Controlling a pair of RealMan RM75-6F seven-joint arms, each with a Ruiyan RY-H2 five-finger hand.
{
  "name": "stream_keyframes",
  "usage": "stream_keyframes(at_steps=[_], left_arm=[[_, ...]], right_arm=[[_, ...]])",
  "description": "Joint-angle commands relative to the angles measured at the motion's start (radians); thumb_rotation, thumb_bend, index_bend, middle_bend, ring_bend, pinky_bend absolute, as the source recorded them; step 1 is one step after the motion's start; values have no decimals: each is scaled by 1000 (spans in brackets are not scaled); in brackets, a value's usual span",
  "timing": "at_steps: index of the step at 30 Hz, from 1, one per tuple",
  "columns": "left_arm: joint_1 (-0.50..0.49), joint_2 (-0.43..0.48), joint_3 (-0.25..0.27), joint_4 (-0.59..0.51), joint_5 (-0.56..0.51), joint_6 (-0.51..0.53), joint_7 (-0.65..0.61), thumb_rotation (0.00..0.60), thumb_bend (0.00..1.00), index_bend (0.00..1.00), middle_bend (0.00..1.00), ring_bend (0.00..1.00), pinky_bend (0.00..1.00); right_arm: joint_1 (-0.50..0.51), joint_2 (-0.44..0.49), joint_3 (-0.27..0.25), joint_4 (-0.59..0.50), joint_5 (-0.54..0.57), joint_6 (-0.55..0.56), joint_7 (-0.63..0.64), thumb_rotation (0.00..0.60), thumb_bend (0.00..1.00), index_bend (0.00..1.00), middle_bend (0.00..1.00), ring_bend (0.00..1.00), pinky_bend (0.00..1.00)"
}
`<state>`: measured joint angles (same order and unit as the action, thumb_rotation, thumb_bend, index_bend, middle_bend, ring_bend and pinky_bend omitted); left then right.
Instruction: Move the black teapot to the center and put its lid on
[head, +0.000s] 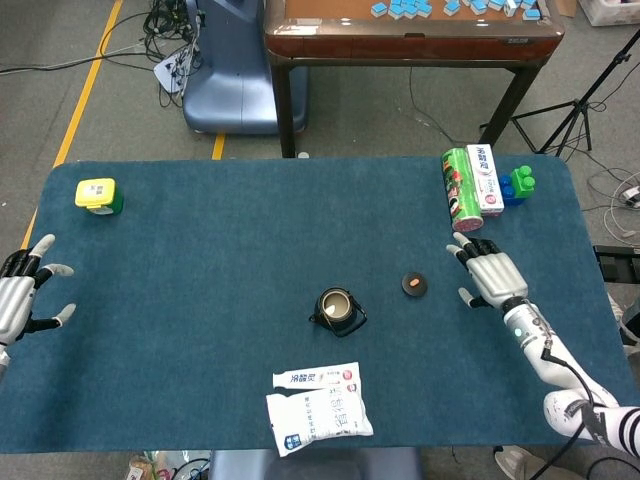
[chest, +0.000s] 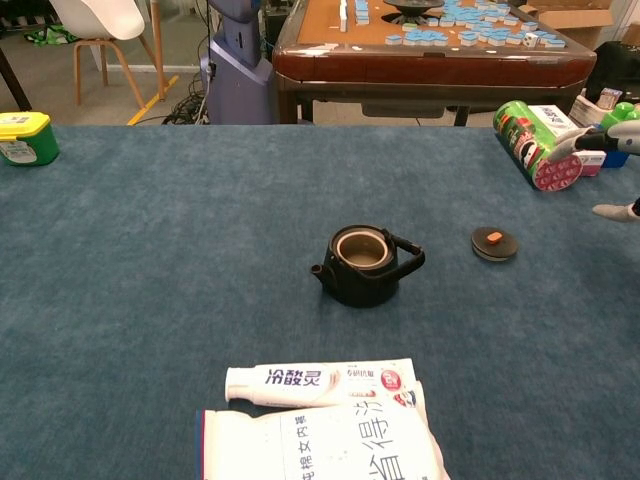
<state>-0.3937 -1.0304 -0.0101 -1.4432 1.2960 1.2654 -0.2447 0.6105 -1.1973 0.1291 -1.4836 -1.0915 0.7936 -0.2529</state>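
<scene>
Black teapot (head: 339, 309): small, squat, dark-bodied, standing upright near the centre of the blue table cloth (head: 250, 230), mouth uncovered and pale inside, spout toward the lower left of the frame, arched handle (chest: 405, 249) over its right shoulder in the chest view. Judged rigid and fairly heavy for its size, possibly cast metal or glazed ware; the body looks smooth and rounded, so likely to slip under a wide grasp; the handle is the safer hold. Lid (head: 415, 285): flat black disc with a small orange knob (chest: 494, 237), lying on the cloth to the right of the teapot, apart from it. Judged light and stiff, too low to grip by its rim; best pinched at the knob. Right hand (head: 487, 272): empty, fingers spread, hovering right of the lid, near but not touching; only its fingertips (chest: 607, 140) show at the right edge of the chest view. Left hand (head: 17, 297): empty, fingers spread, at the far left edge of the head view, well apart from the teapot. Other items: green can (head: 461, 189) and boxed goods at upper right, yellow-topped container (head: 99, 194) at upper left, toothpaste tube (chest: 320, 379) and white packet (chest: 320, 445) at lower centre. Lid not yet on.
</scene>
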Motion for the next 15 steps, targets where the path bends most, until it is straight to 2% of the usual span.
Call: stream_keyframes(at_steps=[1,15], left_arm=[[12,15,-3,-28,14,-7,3,600,257,313,0,0,0],[70,21,-6,-78,123,73,33,600,257,292,0,0,0]], right_arm=[[13,-11,-2,7,13,-9,-12,600,407,98,0,0,0],[24,-42,-32,40,42,-6,-45,600,406,98,0,0,0]])
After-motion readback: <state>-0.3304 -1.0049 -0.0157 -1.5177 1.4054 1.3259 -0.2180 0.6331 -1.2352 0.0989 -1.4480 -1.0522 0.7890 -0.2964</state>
